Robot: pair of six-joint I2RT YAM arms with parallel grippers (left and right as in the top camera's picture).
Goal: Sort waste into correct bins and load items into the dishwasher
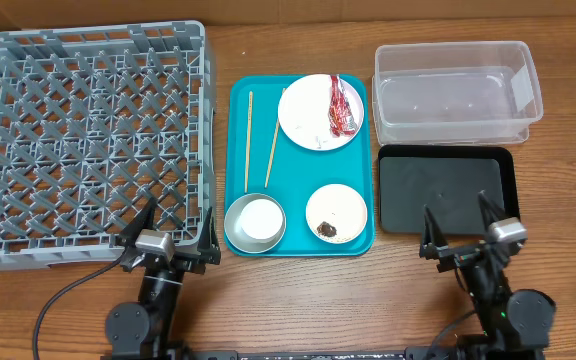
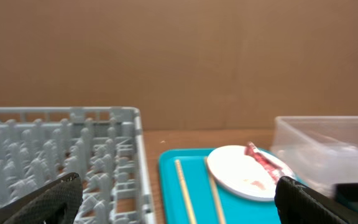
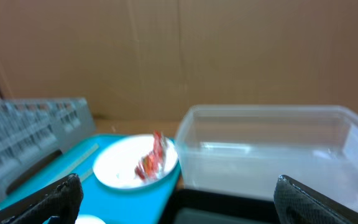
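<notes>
A teal tray (image 1: 240, 150) holds a white plate (image 1: 306, 115) with a red wrapper (image 1: 341, 105) on it, two chopsticks (image 1: 249, 140), a grey bowl with a white cup (image 1: 259, 219) inside, and a pale bowl (image 1: 337, 205) with a brown scrap (image 1: 328, 230). The grey dish rack (image 1: 83, 140) stands at the left. The clear tub (image 1: 456, 92) and the black tray (image 1: 446, 188) lie at the right. My left gripper (image 1: 174, 228) is open near the rack's front corner. My right gripper (image 1: 461, 230) is open over the black tray's front edge. Both are empty.
The left wrist view shows the rack (image 2: 61, 155), the chopsticks (image 2: 185, 186) and the plate (image 2: 244, 171). The right wrist view shows the plate with the wrapper (image 3: 151, 158), the clear tub (image 3: 266, 149) and the black tray (image 3: 229, 205). A cardboard wall stands behind.
</notes>
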